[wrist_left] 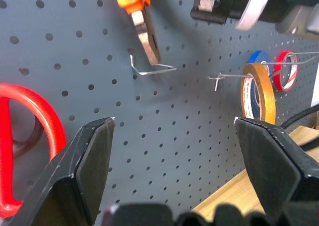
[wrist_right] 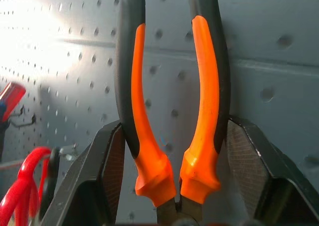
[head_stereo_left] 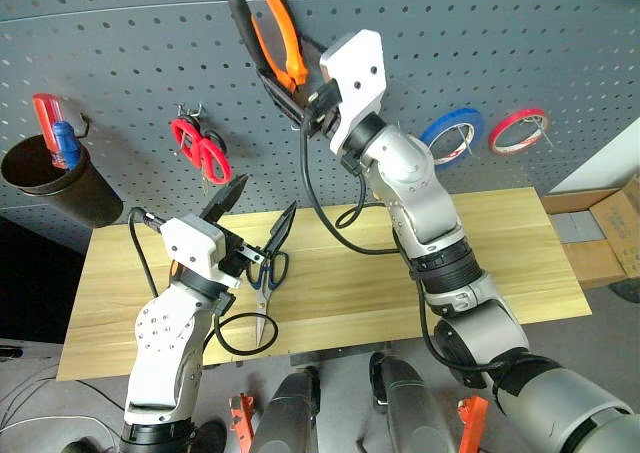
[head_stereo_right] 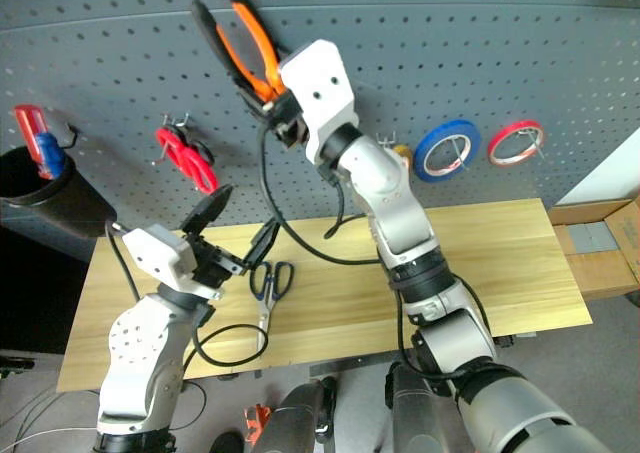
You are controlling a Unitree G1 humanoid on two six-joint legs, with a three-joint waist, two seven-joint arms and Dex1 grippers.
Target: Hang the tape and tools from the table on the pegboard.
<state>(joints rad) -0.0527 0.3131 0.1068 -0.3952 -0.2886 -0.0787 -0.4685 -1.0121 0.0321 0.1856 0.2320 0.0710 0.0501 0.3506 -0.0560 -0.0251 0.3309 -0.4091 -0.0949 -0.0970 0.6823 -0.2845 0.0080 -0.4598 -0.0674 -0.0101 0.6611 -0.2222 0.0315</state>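
Left eye view showed you the pegboard [head_stereo_left: 120, 53] filling the background, with the wooden bench [head_stereo_left: 500, 263] below it, so the widest risk sat there: your right arm reached high across the board, and any lurch could have knocked the red-handled scissors [head_stereo_left: 200, 148] or the blue tape roll [head_stereo_left: 452, 133] and thin red tape roll [head_stereo_left: 518, 130] off their hooks. Your right gripper [wrist_right: 174, 151] was clamped on the pliers [head_stereo_left: 270, 33], fingers pressing the orange-and-black handles from both sides, handles up and nose down near a bent wire hook [wrist_left: 149, 71]. Judging from the left wrist view, the nose tip was just beside that hook but not seated; had you released then, the pliers would likely have dropped to the bench. The yellow-tan tape [wrist_left: 259, 91] already hung on its own peg, near enough that a swing of the pliers could have snagged it. Your left gripper [head_stereo_left: 262, 223] stood with fingers wide apart and empty above the dark-handled scissors [head_stereo_left: 265, 283] lying on the bench, and its loose cable could have dragged them.
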